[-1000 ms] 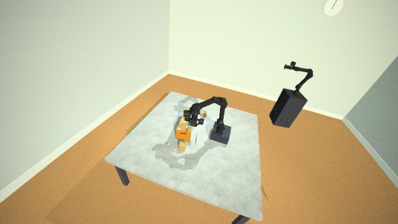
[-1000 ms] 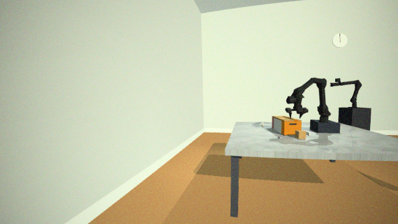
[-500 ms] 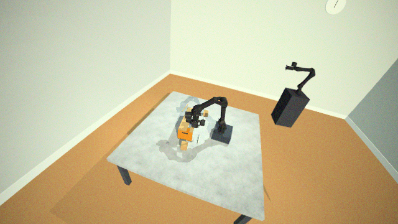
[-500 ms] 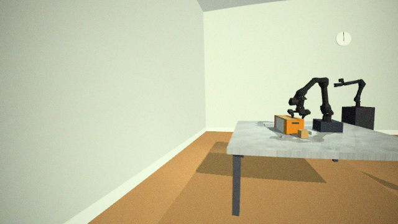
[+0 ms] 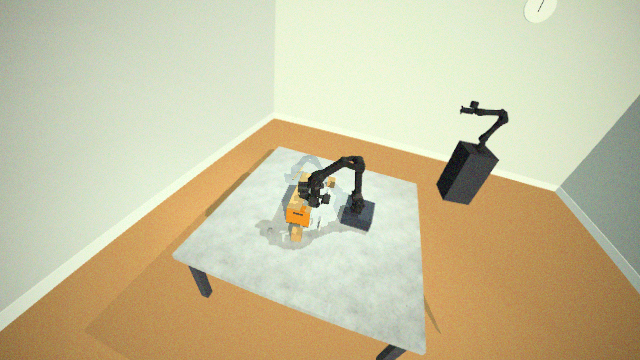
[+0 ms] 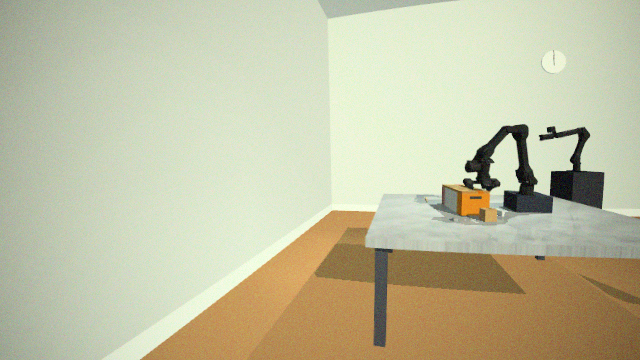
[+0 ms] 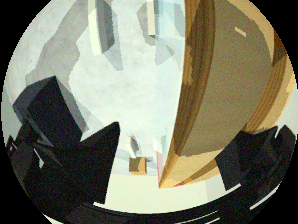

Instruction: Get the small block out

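The spread tool (image 5: 314, 196) (image 6: 481, 187) (image 7: 162, 123), pinching nothing, hovers over the orange box (image 5: 298, 217) (image 6: 474, 203) (image 7: 230, 75), nearer the top view's left edge of the surface (image 5: 350, 280) (image 6: 430, 237) (image 7: 135, 90) than its bottom right corner. 1 wooden cube (image 5: 296, 233) (image 6: 488, 215) sits by the box's end. The small block's place: cannot tell.
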Available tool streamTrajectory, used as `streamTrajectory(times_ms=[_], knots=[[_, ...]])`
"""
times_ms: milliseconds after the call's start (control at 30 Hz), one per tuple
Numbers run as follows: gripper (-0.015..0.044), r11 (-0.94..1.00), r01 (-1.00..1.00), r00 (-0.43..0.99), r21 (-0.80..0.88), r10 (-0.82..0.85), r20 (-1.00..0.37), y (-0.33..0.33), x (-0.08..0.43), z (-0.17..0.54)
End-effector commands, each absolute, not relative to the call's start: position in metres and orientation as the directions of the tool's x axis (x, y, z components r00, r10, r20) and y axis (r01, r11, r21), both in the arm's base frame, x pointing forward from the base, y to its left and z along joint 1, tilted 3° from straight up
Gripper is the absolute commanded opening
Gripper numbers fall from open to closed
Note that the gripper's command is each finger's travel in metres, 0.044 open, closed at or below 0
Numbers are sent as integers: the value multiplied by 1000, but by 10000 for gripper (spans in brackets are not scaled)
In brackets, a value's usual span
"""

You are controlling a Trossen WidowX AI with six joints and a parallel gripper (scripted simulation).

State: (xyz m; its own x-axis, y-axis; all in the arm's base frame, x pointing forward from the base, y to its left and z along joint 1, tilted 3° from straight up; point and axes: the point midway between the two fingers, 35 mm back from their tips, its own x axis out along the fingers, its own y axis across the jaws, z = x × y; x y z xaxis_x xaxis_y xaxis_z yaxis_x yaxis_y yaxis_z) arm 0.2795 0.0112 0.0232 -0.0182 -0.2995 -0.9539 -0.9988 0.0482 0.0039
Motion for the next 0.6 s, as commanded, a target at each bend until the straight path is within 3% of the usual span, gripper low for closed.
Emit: streamTrajectory(times_ms=[0,567], knots=[[400,48,-999,-17,3,-299,-954,9,280,24],[400,48,-999,-18,4,-303,-953,-29,278,22]])
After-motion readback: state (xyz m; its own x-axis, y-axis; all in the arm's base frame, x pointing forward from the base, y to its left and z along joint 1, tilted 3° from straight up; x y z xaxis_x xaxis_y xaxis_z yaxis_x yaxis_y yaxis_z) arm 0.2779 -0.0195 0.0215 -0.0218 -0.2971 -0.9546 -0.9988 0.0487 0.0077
